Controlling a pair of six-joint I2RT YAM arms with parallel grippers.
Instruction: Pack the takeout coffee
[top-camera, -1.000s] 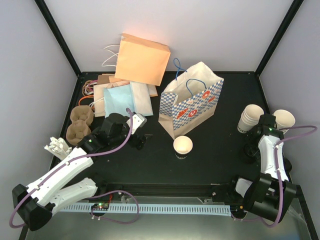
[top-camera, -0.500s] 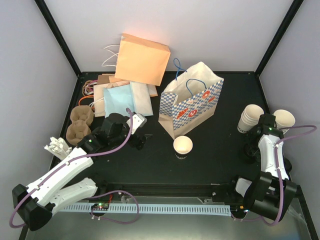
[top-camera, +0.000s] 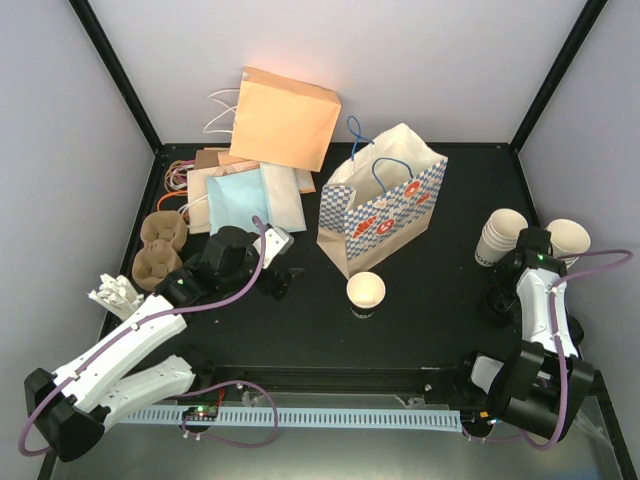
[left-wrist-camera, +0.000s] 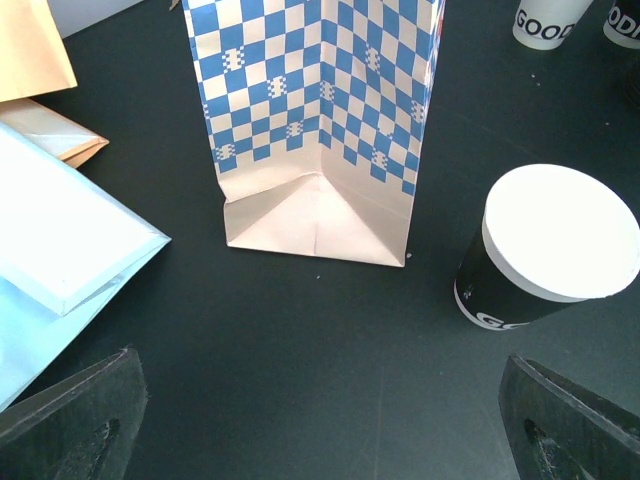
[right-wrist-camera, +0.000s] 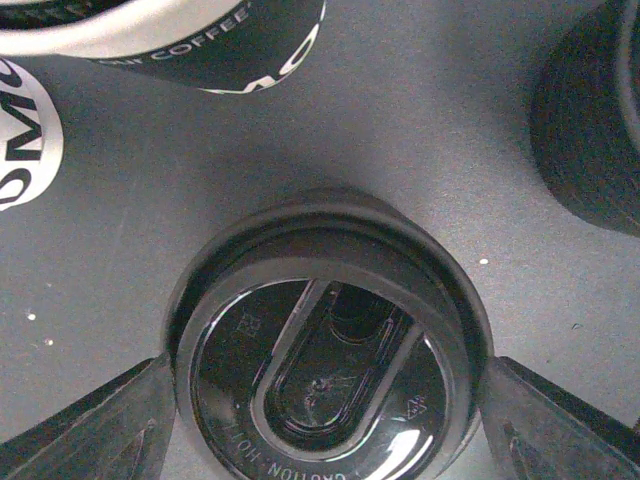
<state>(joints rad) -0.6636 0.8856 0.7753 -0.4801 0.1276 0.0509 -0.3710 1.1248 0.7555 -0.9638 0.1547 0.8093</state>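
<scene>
Evidently the step in hand is fetching a lid (right-wrist-camera: 325, 360) to cap the cup (top-camera: 366, 290) before it goes into the bag (top-camera: 385, 205). The cup stands open and uncapped toward the front edge of the table (top-camera: 430, 330), about midway across and just in front of the bag's foot. The right gripper (right-wrist-camera: 330, 420) hangs over the black lid near the right edge. Its jaws are spread to either side of the rim, hard by it but not visibly clamped. To do this well, the arm should keep the lid centred between the fingers so that both meet the rim together, and close gently, since thin plastic probably buckles under a hard pinch. If the lid tops a stack, which the wrist view does not settle, a straight upward lift should free one alone. The cup stacks (top-camera: 500, 238) stand just behind the lid, so the lift should stay clear of them. The left gripper (left-wrist-camera: 320, 420) waits left of the cup with jaws released, facing bag and cup, well placed to steady the cup for capping.
</scene>
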